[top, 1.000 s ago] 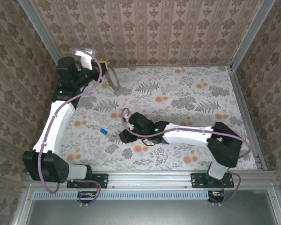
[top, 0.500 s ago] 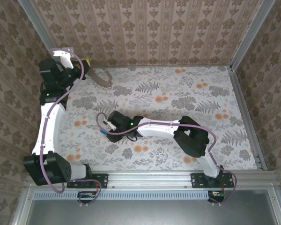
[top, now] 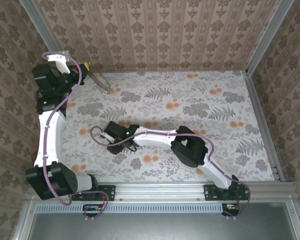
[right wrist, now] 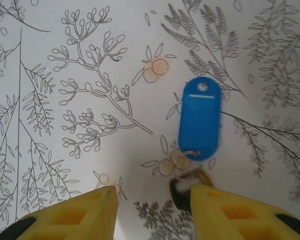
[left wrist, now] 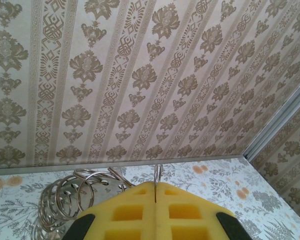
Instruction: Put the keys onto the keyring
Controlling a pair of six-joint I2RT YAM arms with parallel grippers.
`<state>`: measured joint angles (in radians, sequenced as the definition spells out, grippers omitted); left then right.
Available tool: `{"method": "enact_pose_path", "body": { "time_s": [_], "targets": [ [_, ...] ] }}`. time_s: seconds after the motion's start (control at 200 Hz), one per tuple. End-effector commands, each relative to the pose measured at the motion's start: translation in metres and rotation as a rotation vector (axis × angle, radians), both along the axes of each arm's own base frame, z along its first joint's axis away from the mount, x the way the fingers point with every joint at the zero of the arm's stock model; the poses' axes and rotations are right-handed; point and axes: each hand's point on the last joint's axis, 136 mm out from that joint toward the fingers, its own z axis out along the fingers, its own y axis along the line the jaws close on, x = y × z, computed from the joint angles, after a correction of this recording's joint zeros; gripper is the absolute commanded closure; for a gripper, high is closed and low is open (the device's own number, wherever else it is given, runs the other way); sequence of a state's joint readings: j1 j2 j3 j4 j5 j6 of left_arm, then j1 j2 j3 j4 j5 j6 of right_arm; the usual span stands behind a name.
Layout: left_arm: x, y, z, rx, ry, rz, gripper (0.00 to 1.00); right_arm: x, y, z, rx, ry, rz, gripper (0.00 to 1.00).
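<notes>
The left gripper (left wrist: 155,189) clamped the thin metal keyring (left wrist: 158,174) near the bench's (top: 190,100) far-left corner, while the right gripper (right wrist: 152,200) hung, jaws apart, over the flat-lying blue-headed key (right wrist: 200,117).

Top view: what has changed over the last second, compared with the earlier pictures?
The right arm swept left across the table, bringing the right gripper over the blue-tagged key; its jaws are apart, with nothing gripped. The left gripper drew back toward the far-left corner, carrying the keyring with it. Unchanged: the left gripper is shut on the keyring, and the key lies on the table.
</notes>
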<state>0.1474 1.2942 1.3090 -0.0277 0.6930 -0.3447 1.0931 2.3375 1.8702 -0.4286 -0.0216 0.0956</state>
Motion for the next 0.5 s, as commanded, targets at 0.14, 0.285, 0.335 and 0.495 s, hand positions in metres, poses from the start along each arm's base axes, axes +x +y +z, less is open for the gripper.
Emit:
{"method": "enact_pose_path", "body": {
  "time_s": [0.14, 0.285, 0.335, 0.495],
  "targets": [
    [-0.018, 0.004, 0.031, -0.020, -0.089, -0.011, 1.00, -0.004, 0.007, -0.018, -0.080, -0.009, 0.047, 0.59],
    [-0.018, 0.005, 0.032, -0.025, -0.087, -0.012, 1.00, -0.001, 0.007, -0.024, -0.095, -0.023, 0.040, 0.62],
    [-0.019, 0.005, 0.032, -0.026, -0.091, -0.013, 1.00, 0.001, 0.006, -0.027, -0.104, -0.029, 0.033, 0.63],
    [-0.018, 0.005, 0.031, -0.038, -0.088, -0.014, 1.00, 0.007, 0.002, -0.031, -0.124, -0.052, 0.010, 0.67]
  ]
}}
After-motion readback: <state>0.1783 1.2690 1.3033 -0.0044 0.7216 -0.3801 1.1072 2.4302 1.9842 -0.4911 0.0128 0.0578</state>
